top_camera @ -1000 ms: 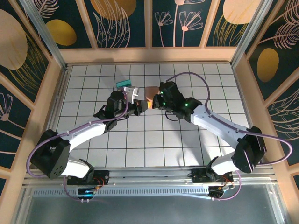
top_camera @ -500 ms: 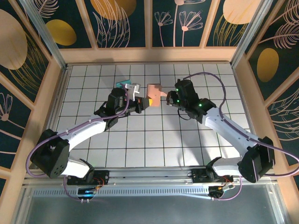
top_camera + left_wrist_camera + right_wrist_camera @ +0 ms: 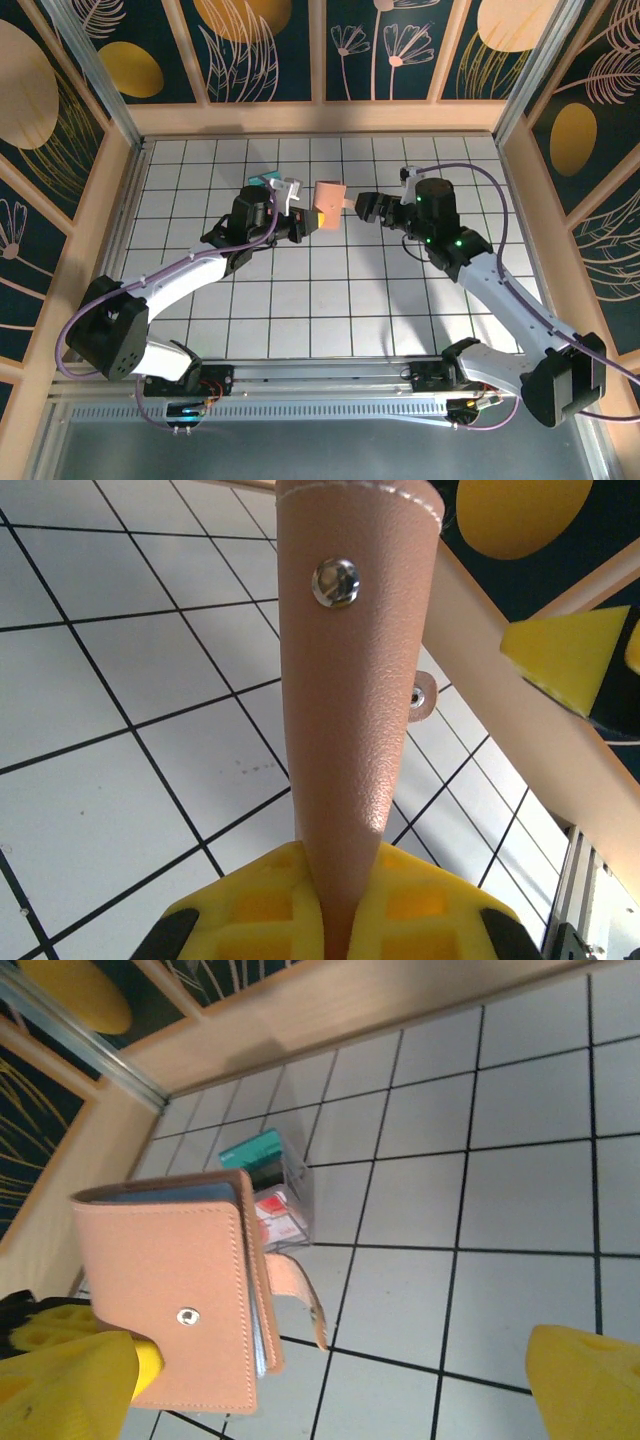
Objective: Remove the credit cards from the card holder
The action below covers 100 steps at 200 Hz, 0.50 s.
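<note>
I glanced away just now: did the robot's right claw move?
Yes. In the top view the right claw has drawn back to the right over the gridded table, away from the card holder, and now stands open.

Right gripper point(image 3: 368, 206): was at the tan-pink leather-like folding card holder point(image 3: 328, 196) one second ago. It has drawn back to the right and now stands well apart from it.
Right gripper jaws: were closed at the card holder. The yellow fingers point(image 3: 590, 1380) are now spread wide with nothing between them.
Right arm: has swung outward. Its elbow point(image 3: 560, 385) now sits lower and further right.
Card holder: has shifted slightly toward the far wall, carried in the left gripper point(image 3: 318, 220). Its face is now uncovered.
Snap tab point(image 3: 300, 1295): was hidden under the right gripper. It now hangs loose on the side facing that gripper.
</note>
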Available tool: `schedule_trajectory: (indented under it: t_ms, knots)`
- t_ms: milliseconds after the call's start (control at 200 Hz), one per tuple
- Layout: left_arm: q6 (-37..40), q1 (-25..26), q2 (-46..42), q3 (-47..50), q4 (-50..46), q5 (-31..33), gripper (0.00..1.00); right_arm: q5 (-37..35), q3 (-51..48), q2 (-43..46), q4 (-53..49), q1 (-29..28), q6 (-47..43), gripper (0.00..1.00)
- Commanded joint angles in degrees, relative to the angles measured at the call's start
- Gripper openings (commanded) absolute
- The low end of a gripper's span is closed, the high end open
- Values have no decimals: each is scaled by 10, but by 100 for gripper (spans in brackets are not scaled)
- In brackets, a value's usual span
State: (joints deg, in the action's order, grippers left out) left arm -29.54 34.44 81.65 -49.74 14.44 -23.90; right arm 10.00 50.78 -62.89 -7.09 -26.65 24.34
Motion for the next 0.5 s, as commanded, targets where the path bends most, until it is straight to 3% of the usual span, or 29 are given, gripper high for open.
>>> schedule_trajectory:
  t_ms: [0,145,315,495]
  knots:
    - [18,-5,-16,-10,3,-28,0,76,-28,14,68,10,-16,99]
    - [5,-23,-40,19,38,-76,0,139,-58,24,119,13,-2,99]
    - [-37,-58,-68,63,116,-178,0,215,-71,17,155,14,-10,99]
    - [-50,-67,-70,74,160,-266,0,285,-75,-4,196,13,-10,85]
